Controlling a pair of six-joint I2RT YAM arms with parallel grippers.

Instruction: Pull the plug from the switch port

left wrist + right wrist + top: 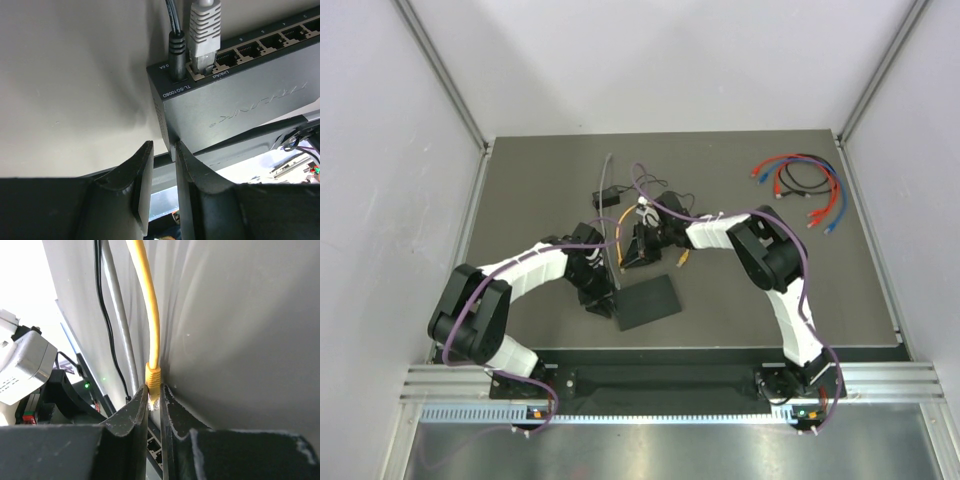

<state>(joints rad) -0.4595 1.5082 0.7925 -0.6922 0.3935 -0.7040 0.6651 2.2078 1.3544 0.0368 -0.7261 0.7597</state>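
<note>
The switch is a flat black box near the table's front; its corner fills the left wrist view. A grey plug and a black power plug sit in its end sockets. My left gripper straddles the switch's near corner. Its right finger touches the case and a gap shows beside its left finger. My right gripper is shut on the yellow plug. The plug's clear tip shows between the fingertips, above the row of sockets. Both grippers, left and right, meet at the switch's left end.
A bundle of red, blue and black cables lies at the back right. A black power adapter and loose cable loops lie behind the switch. A yellow cable end lies right of my right gripper. Walls enclose the table.
</note>
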